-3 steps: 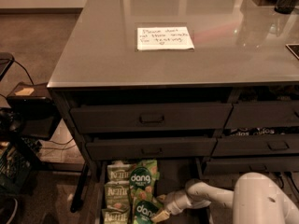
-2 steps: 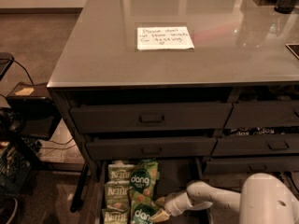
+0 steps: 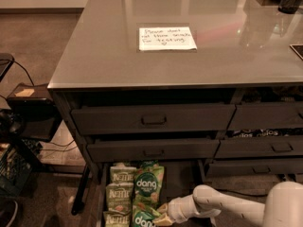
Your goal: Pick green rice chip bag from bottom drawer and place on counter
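Your end effector [image 3: 163, 216] low in the bottom drawer [image 3: 182, 181], beside the right edge of the nearer green rice chip bag [image 3: 141, 219], open or closed you cannot tell

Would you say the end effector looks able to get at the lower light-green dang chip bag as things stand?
Probably yes: the end effector is down in the open dark grey metal drawer, right beside the lower light-green dang chip bag, with nothing between them.
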Available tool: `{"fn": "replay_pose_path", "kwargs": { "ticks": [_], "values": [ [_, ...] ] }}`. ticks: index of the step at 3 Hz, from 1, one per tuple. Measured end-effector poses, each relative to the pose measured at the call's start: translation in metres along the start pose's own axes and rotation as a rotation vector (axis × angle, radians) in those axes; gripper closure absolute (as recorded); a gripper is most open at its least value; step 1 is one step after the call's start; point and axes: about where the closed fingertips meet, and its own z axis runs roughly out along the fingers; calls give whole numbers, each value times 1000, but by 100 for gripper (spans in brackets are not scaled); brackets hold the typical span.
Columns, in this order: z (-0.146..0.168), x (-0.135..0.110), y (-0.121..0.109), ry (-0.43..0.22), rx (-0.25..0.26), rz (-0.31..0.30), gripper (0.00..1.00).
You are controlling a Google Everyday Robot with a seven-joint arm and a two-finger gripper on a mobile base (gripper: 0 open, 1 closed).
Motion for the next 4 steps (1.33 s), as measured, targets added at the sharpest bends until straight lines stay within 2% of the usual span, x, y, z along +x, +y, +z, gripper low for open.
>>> {"fn": "replay_pose_path", "kwargs": {
  "ticks": [1, 2, 3, 4],
  "values": [
    [-11, -16, 13, -18, 8, -30, 100],
    [-27, -44, 24, -31, 33, -79, 100],
    [-54, -79, 21, -19, 76, -132, 100],
    [-80, -110, 3, 17, 115, -182, 100]
  ]
}}
